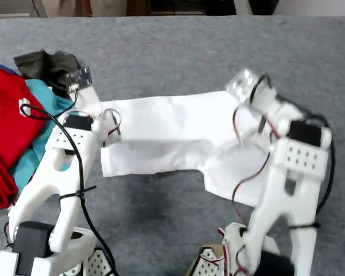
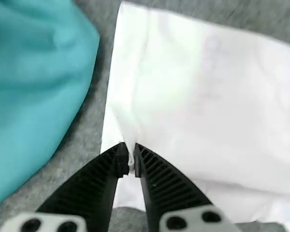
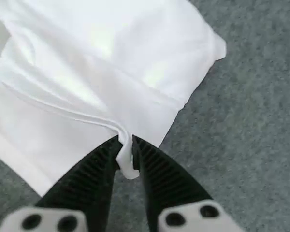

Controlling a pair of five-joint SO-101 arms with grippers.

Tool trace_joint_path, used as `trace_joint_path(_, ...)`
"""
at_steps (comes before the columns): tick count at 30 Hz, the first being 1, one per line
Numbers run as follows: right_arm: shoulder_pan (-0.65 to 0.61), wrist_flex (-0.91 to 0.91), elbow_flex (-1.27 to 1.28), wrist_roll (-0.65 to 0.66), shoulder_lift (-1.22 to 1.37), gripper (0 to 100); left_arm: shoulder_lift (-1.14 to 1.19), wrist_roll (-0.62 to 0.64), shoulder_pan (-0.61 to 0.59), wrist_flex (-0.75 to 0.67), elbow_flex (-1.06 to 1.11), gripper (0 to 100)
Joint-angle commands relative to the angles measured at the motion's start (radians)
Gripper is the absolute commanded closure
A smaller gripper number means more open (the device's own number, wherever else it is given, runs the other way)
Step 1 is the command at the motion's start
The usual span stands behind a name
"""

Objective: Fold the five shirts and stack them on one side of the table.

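Grey felt covers the tabletop (image 1: 178,52) from edge to edge, and across its middle we see the white shirt (image 1: 167,135) lying spread out lengthwise, partly doubled over on itself, with one sleeve trailing toward the near side by the right arm's base.

At one end of that shirt we find the left claw (image 2: 129,162). Its black ribbed jaws are drawn almost together, and a thin ridge of the white cloth is pinched between their tips, right at the shirt's edge. Just beside that edge, across a narrow strip of grey felt, lies the teal shirt (image 2: 34,72).

At the other end the right claw (image 3: 126,147) is likewise closed down on the white shirt, gripping a bunched fold of it near a corner, with the layers of cloth fanning out from the tips.

Off to the left arm's side we count a loose heap: the teal shirt, the red shirt (image 1: 6,126) lying over it, and a dark shirt (image 1: 46,63) crumpled at the far end of the heap.
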Motion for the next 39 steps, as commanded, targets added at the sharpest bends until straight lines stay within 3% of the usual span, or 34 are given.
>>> trace_joint_path(1, 0.022, -0.049, 0.194, 0.035, -0.151, 99.8, -0.044, -0.029, 0.000, 0.011, 0.028, 98)
trace_joint_path(17, 0.205, -0.044, 0.456, 0.190, -0.406, 99.8, -0.045, -0.035, 0.038, 0.115, 0.057, 98)
trace_joint_path(31, 0.199, -0.115, 0.590, 0.215, -0.427, 99.6, -0.035, -0.037, 0.098, 0.112, 0.103, 98)
trace_joint_path(34, 0.203, -0.115, 0.595, 0.239, -0.427, 94.2, -0.035, -0.080, 0.106, 0.117, 0.103, 98)
trace_joint_path(36, 0.208, -0.115, 0.590, 0.239, -0.429, 87.8, -0.035, -0.100, 0.098, 0.118, 0.103, 92)
trace_joint_path(39, 0.209, -0.126, 0.578, 0.238, -0.429, 82.7, -0.036, -0.095, 0.087, 0.173, 0.094, 75)
